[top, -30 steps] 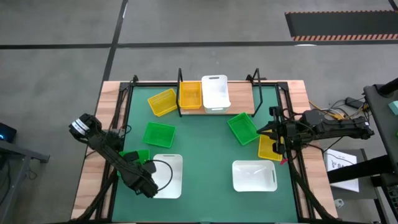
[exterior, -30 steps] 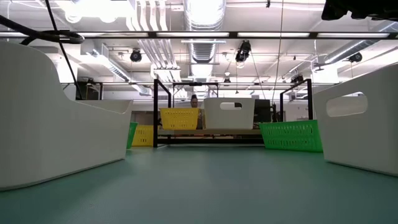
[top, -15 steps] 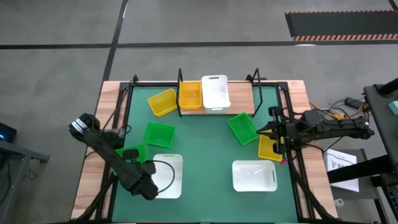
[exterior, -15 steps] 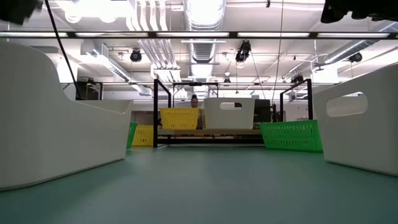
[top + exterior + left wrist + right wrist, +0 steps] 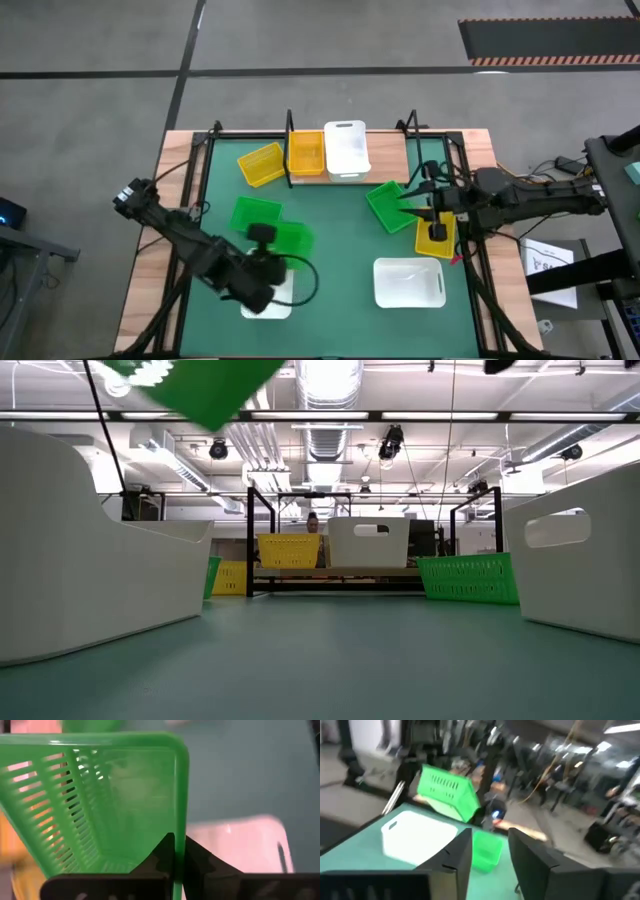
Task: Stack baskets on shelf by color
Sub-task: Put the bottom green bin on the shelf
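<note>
Slatted green basket [image 5: 288,238] now aloft (left gripper [image 5: 178,854] clamped).

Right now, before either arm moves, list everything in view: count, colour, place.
shelf: one, light wood, table's far edge
yellow baskets: three; on shelf, on mat beside shelf, under right end effector
white baskets: three; on shelf, two on near mat
green baskets: three; two on mat, one lifted
mat: one, green
left end effector: shut on lifted green basket
right end effector: open
</note>
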You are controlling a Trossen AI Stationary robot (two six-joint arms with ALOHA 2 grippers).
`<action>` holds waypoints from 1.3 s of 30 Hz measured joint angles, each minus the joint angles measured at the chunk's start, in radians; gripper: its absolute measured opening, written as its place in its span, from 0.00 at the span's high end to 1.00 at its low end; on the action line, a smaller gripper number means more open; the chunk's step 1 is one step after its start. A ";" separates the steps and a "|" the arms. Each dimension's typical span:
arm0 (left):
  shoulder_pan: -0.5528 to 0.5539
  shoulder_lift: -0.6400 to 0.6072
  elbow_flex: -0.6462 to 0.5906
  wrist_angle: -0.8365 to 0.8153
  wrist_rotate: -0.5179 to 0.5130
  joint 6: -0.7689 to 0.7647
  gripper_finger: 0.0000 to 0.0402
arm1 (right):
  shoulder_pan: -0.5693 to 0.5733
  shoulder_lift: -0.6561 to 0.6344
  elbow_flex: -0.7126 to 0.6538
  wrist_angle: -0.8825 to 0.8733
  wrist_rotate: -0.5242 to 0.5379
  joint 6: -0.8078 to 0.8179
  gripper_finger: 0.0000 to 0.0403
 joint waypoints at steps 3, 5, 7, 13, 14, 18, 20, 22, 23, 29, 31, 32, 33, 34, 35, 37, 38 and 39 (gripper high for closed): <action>0.061 0.000 -0.023 0.143 0.052 0.228 1.00 | 0.000 0.093 0.126 -0.115 -0.077 -0.010 0.64; 0.100 0.000 -0.043 0.209 0.103 0.343 1.00 | 0.000 0.151 0.213 -0.193 -0.127 -0.009 0.61; 0.137 0.002 -0.051 0.245 0.141 0.429 1.00 | 0.001 0.215 0.289 -0.292 -0.153 -0.009 0.60; 0.214 0.027 -0.051 0.280 0.224 0.555 1.00 | 0.001 0.366 0.517 -0.517 -0.192 -0.036 0.59; 0.220 0.032 -0.053 0.280 0.231 0.563 1.00 | 0.001 0.388 0.556 -0.549 -0.192 -0.036 0.59; 0.242 0.050 -0.053 0.282 0.249 0.572 1.00 | 0.001 0.457 0.669 -0.650 -0.191 -0.037 0.59; 0.251 0.060 -0.053 0.287 0.250 0.572 1.00 | 0.001 0.481 0.710 -0.649 -0.191 -0.037 0.59; 0.261 0.069 -0.053 0.294 0.250 0.571 1.00 | 0.001 0.513 0.738 -0.661 -0.197 -0.038 0.59; 0.266 0.073 -0.053 0.291 0.250 0.569 1.00 | 0.001 0.527 0.751 -0.658 -0.210 -0.042 0.59; 0.297 0.077 -0.064 0.316 0.250 0.564 1.00 | 0.001 0.605 0.802 -0.653 -0.262 -0.054 0.59; 0.304 0.077 -0.067 0.326 0.251 0.567 1.00 | 0.001 0.632 0.810 -0.656 -0.263 -0.070 0.59; 0.307 0.077 -0.067 0.328 0.251 0.570 1.00 | 0.001 0.646 0.812 -0.657 -0.263 -0.077 0.59; 0.311 0.077 -0.067 0.337 0.251 0.577 1.00 | 0.001 0.661 0.815 -0.661 -0.263 -0.080 0.59; 0.313 0.076 -0.067 0.350 0.250 0.585 1.00 | 0.001 0.675 0.818 -0.664 -0.263 -0.082 0.59; 0.317 0.076 -0.071 0.362 0.250 0.590 1.00 | 0.001 0.686 0.823 -0.665 -0.267 -0.085 0.59; 0.325 0.076 -0.086 0.383 0.250 0.595 1.00 | 0.001 0.699 0.833 -0.661 -0.270 -0.092 0.59; 0.328 0.076 -0.093 0.401 0.251 0.595 1.00 | 0.001 0.705 0.837 -0.657 -0.272 -0.095 0.59; 0.331 0.076 -0.097 0.415 0.251 0.595 1.00 | 0.001 0.714 0.840 -0.656 -0.273 -0.098 0.59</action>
